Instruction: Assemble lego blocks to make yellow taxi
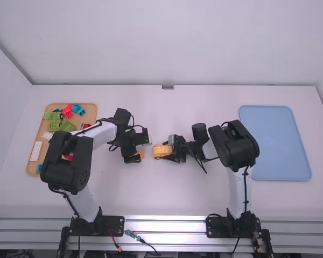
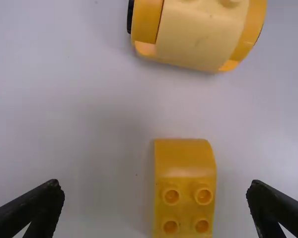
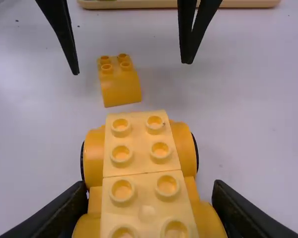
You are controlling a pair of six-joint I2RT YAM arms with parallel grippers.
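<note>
In the high view my left gripper (image 1: 140,147) is over the yellow curved brick (image 1: 141,155); the yellow car body (image 1: 161,151) lies to its right, with my right gripper (image 1: 174,149) at the body's right end. My left gripper (image 2: 156,191) is open in the left wrist view, one finger on each side of the brick (image 2: 185,171), touching neither side; the car body (image 2: 198,37) is beyond. In the right wrist view my right gripper (image 3: 148,196) is shut on the wheeled car body (image 3: 141,148), pale studs upward. The loose brick (image 3: 120,89) stands apart from it.
A wooden tray (image 1: 29,170) of green, red and blue blocks stands at the far left, partly behind the left arm. A blue tray (image 1: 274,142) lies on the right side of the white table (image 1: 199,99). Both grippers are close together near the middle.
</note>
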